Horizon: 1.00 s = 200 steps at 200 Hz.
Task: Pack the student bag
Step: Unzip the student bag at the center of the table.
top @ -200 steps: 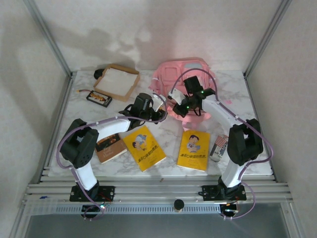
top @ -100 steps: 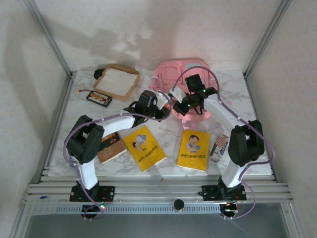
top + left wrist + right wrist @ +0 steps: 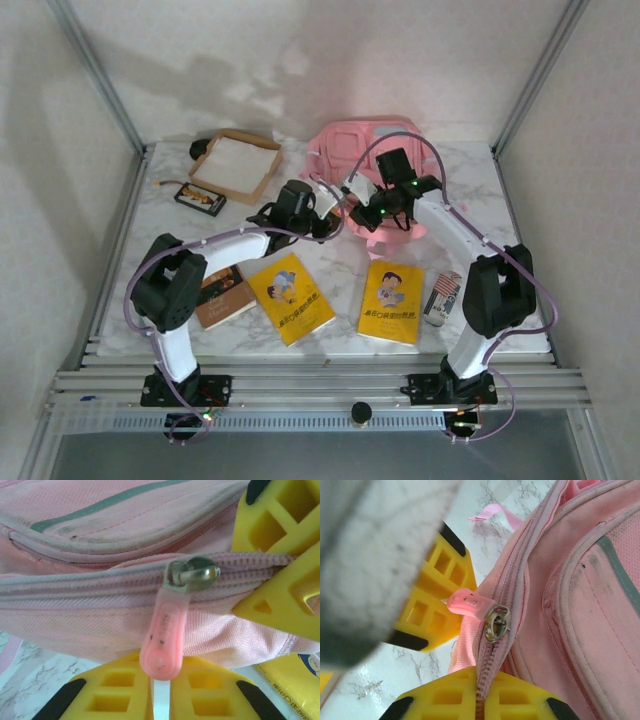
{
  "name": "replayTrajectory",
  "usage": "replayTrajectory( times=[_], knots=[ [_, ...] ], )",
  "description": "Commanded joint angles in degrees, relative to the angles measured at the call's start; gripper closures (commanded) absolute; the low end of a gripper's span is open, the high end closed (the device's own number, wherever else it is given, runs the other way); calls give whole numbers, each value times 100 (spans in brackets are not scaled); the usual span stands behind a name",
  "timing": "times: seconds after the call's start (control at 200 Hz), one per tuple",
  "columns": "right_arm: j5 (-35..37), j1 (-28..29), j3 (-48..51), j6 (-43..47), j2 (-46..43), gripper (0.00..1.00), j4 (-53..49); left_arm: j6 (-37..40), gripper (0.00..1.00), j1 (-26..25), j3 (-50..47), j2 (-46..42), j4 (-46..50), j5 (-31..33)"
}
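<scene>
Unzipping not yet done | left fingers point(image 3: 115, 700) reach for zipper pull point(image 3: 162, 640) | right fingers point(image 3: 520, 700) clamp student bag point(image 3: 350, 145) seam | yellow books point(image 3: 290, 297) unpacked on tabletop point(image 3: 480, 200)

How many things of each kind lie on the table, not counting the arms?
Bag: 1
Yellow books: 2
Brown book: 1
Tray: 1
Black case: 1
Striped pack: 1
Dark thing behind the tray, too hidden to name: 1
Total: 8
</scene>
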<state>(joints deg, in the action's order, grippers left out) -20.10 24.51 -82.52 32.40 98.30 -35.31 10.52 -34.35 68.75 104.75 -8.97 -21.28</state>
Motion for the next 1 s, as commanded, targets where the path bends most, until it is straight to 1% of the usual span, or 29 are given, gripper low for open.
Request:
replayTrajectory(
  times=[0.0,0.07,0.195,0.335,0.451,0.531,0.656,0.841,0.911,0.996],
  knots=[
    [-532,28,35,48,-345,100,150,-34,89,105,-97,-379,-411,-65],
    [-563,27,69,46,-376,100,180,-87,88,181,-141,-440,-431,-194],
    [-572,30,11,73,-371,100,121,-26,86,200,-352,-589,-612,-244],
    [-651,28,-8,73,-344,100,117,46,88,200,-158,-506,-507,-536],
    [-658,28,-30,73,-326,100,78,188,85,192,-229,-699,-561,-749],
    [-685,29,-32,82,-308,100,73,364,83,192,-205,-800,-434,-696],
    [-743,28,-83,90,-299,100,60,506,78,218,-186,-852,-331,-525],
    [-842,32,-176,80,-298,100,-2,685,79,218,73,-663,54,-483],
    [-872,27,-186,73,-317,100,4,737,79,218,155,-630,249,-618],
    [-892,28,-207,73,-321,100,-15,758,77,218,150,-596,268,-781]
  ],
)
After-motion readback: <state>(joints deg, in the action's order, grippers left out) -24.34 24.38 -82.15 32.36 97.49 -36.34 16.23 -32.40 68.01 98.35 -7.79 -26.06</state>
